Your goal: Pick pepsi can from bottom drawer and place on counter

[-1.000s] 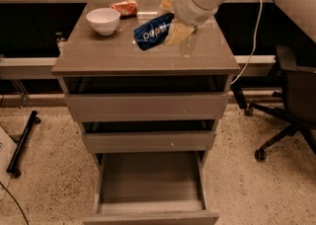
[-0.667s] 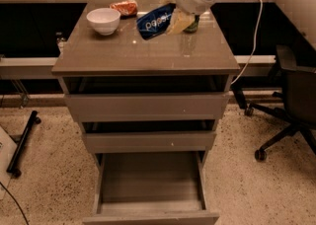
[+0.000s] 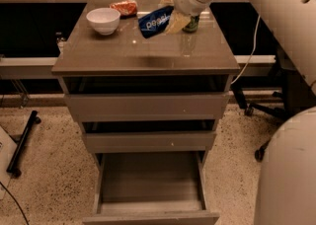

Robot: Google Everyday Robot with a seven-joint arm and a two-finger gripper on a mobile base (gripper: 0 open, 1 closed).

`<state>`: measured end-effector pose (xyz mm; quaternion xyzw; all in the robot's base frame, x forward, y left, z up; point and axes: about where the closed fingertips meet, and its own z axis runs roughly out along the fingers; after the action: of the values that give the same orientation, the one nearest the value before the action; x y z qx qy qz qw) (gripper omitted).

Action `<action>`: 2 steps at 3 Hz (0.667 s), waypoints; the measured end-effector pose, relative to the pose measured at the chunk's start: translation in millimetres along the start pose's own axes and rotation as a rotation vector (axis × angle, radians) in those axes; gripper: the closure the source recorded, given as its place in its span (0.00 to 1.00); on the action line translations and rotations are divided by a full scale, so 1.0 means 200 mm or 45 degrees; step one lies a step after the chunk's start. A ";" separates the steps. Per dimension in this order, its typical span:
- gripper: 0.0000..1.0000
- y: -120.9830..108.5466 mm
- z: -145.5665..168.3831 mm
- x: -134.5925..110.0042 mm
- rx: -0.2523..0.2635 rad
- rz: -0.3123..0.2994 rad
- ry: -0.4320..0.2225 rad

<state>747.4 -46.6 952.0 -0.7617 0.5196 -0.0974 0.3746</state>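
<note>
Ctr (image 3: 148, 54): bowl (image 3: 103, 20), bag (image 3: 124, 7), can (image 3: 191, 23); hand (image 3: 171, 18) above.

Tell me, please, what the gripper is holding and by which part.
The gripper holds the pepsi can by one end, the can tipped sideways over the front half of the counter.

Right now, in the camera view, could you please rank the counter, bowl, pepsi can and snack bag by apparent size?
1. counter
2. bowl and pepsi can: alike; the can is nearer the camera, held by the gripper above the counter's front middle, so unranked.
3. snack bag
</note>
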 end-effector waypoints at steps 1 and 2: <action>0.87 -0.02 0.13 0.08 -0.027 0.037 0.012; 0.64 -0.01 0.25 0.16 -0.061 0.100 0.035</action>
<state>789.7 -50.9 910.6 -0.7480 0.5564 -0.0807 0.3527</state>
